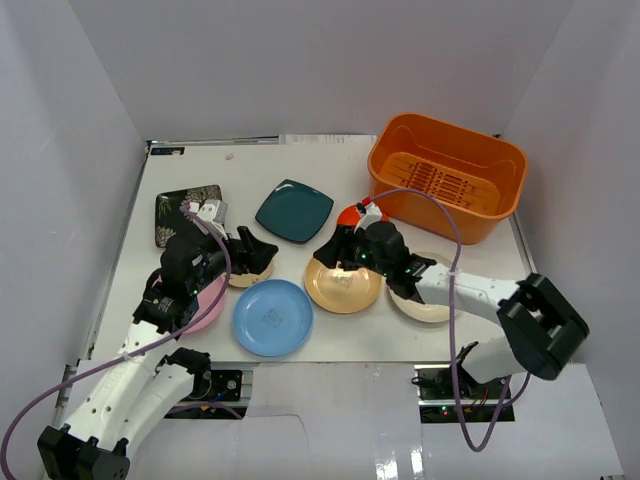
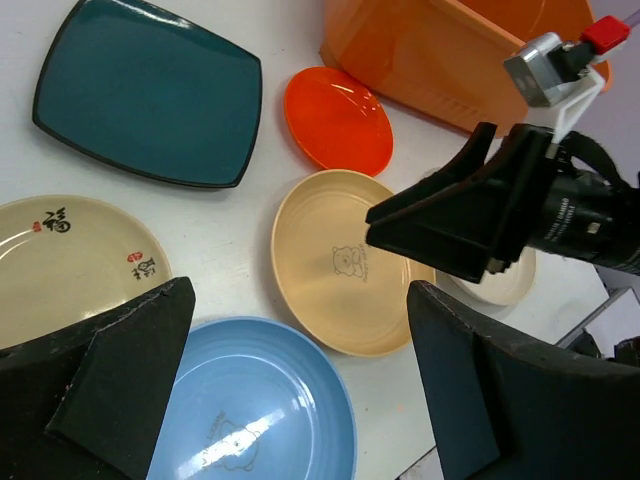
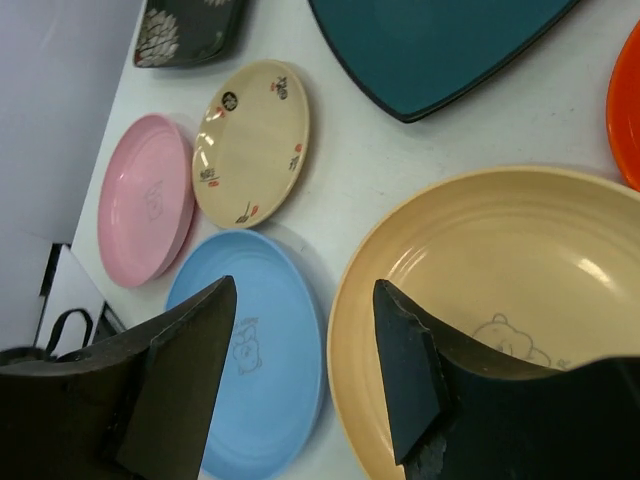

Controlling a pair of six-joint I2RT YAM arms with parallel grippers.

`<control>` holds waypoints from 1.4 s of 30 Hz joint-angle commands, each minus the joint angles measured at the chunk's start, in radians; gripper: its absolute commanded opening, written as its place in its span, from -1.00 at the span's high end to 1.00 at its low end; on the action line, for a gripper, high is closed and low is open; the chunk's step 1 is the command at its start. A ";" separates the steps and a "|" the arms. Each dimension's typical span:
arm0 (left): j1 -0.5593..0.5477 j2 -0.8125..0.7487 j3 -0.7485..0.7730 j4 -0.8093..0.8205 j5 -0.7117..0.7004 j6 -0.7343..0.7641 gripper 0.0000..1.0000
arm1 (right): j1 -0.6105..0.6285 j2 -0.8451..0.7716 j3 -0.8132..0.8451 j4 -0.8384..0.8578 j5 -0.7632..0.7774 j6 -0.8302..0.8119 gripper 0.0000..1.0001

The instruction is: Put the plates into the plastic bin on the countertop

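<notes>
Both apart — left hand (image 1: 262, 250) above beige plate (image 2: 70, 255), right hand (image 3: 303, 288) over edge of yellow-orange plate (image 3: 500, 260).

Orange plastic bin (image 1: 500, 205) sits back right on the countertop (image 1: 330, 165). Teal plate (image 1: 294, 210), black floral plate (image 1: 178, 210), blue plate (image 1: 272, 317), pink plate (image 1: 208, 305) and cream plate (image 1: 425, 306) lie flat. Right gripper (image 1: 335, 252) hangs over the yellow-orange plate (image 1: 340, 288). Left gripper (image 1: 262, 252) is over what looks like a beige plate (image 1: 250, 279).
</notes>
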 commanded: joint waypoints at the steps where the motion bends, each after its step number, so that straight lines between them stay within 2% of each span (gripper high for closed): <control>1: -0.003 -0.028 0.039 -0.034 -0.076 0.007 -0.96 | 0.023 0.103 0.083 0.196 0.185 0.113 -0.25; 7: -0.015 -0.059 0.050 -0.079 -0.190 -0.002 -0.96 | 0.050 0.294 0.204 0.203 0.399 0.140 -0.07; 14: -0.055 -0.087 0.052 -0.096 -0.234 -0.013 -0.96 | 0.050 0.436 0.372 0.075 0.592 0.154 -0.06; 20: -0.085 -0.107 0.052 -0.110 -0.309 -0.018 -0.96 | 0.050 0.510 0.443 -0.057 0.678 0.168 -0.07; 24: -0.104 -0.114 0.053 -0.119 -0.339 -0.024 -0.96 | 0.046 0.582 0.491 -0.090 0.664 0.192 -0.07; 36: -0.119 -0.108 0.055 -0.122 -0.351 -0.022 -0.96 | -0.016 0.723 0.557 -0.057 0.480 0.344 -0.04; 42: -0.121 -0.097 0.058 -0.123 -0.360 -0.022 -0.96 | -0.026 0.806 0.623 -0.018 0.407 0.432 0.06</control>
